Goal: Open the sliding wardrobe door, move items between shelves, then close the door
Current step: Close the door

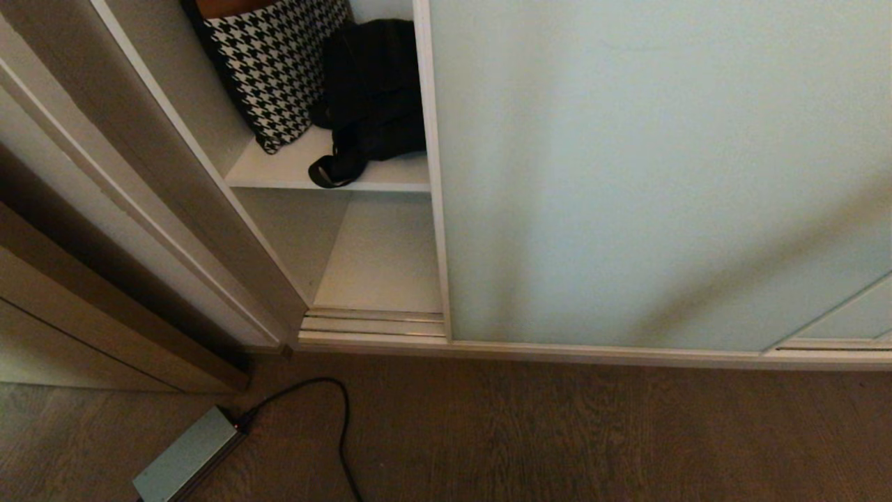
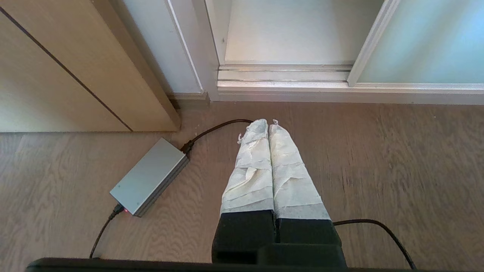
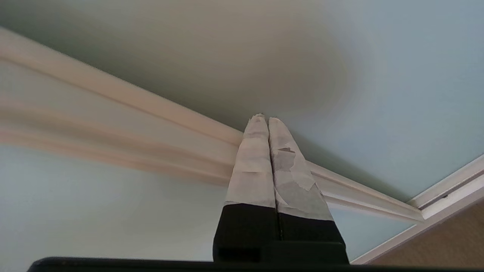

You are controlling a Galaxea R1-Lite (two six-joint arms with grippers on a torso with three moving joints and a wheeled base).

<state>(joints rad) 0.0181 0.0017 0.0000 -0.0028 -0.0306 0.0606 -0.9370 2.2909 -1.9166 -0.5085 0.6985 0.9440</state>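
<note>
The sliding wardrobe door (image 1: 627, 174), a pale mint frosted panel with a cream frame, stands partly open and leaves a gap at the left. In that gap a houndstooth cushion (image 1: 275, 63) leans beside a black fabric bag (image 1: 373, 97) on the upper shelf (image 1: 279, 171). The lower shelf (image 1: 383, 258) below is bare. Neither arm shows in the head view. My right gripper (image 3: 263, 118) is shut, its taped tips close to the cream frame strip (image 3: 151, 102) between two mint panels. My left gripper (image 2: 264, 121) is shut and empty, hanging over the wood floor.
A grey power brick (image 1: 185, 457) with a black cable (image 1: 341, 418) lies on the wood floor before the wardrobe. The ridged cream floor track (image 1: 373, 324) runs along the opening's foot. A tan wooden panel (image 1: 104, 328) stands at the left.
</note>
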